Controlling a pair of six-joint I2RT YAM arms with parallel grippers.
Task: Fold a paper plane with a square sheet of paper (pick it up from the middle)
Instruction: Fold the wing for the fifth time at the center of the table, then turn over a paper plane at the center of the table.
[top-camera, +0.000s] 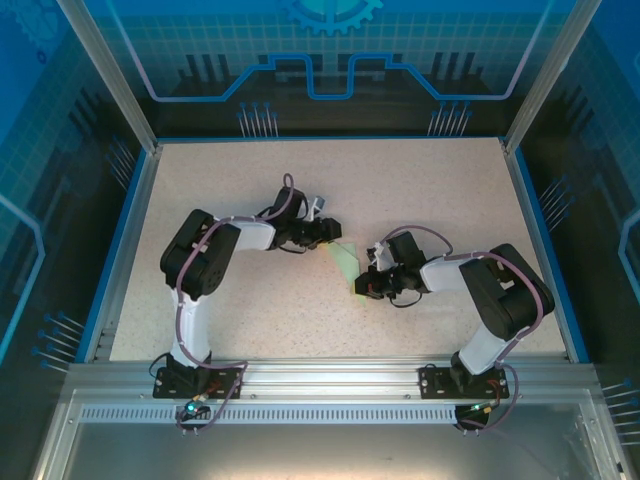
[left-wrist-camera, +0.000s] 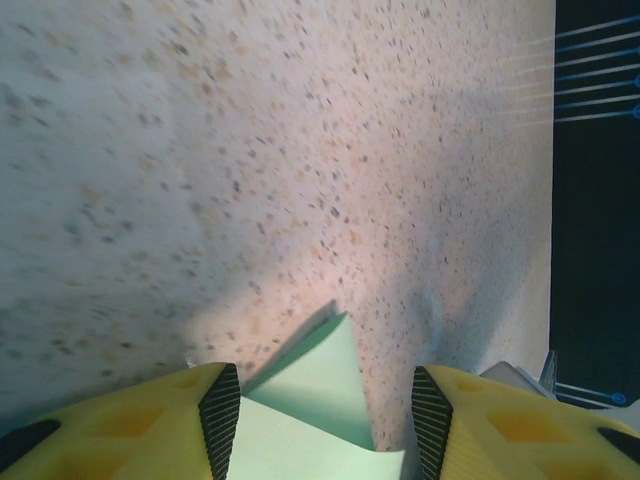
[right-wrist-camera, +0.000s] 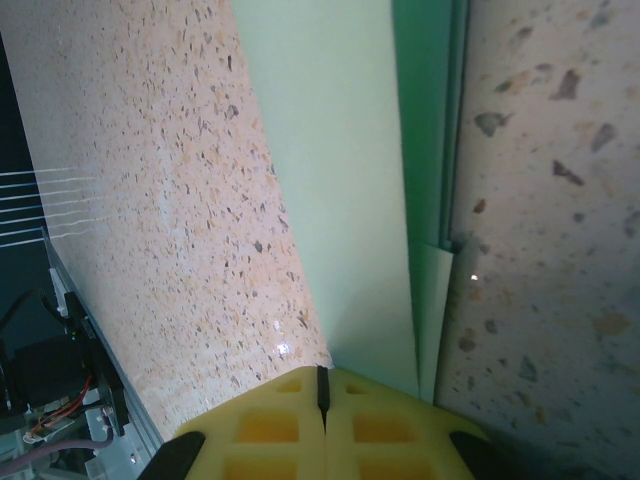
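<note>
Paper plane (left-wrist-camera: 318, 392) between left fingers (left-wrist-camera: 220, 415)

No words, numbers, labels or brands can be read anywhere; the back wall (top-camera: 420, 50) carries a blue gear drawing (top-camera: 330, 12).

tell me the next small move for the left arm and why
Probably close the left gripper on the folded paper: its jaws stand open with the paper's pointed end between them, while the right gripper is shut on the paper's other part.
</note>
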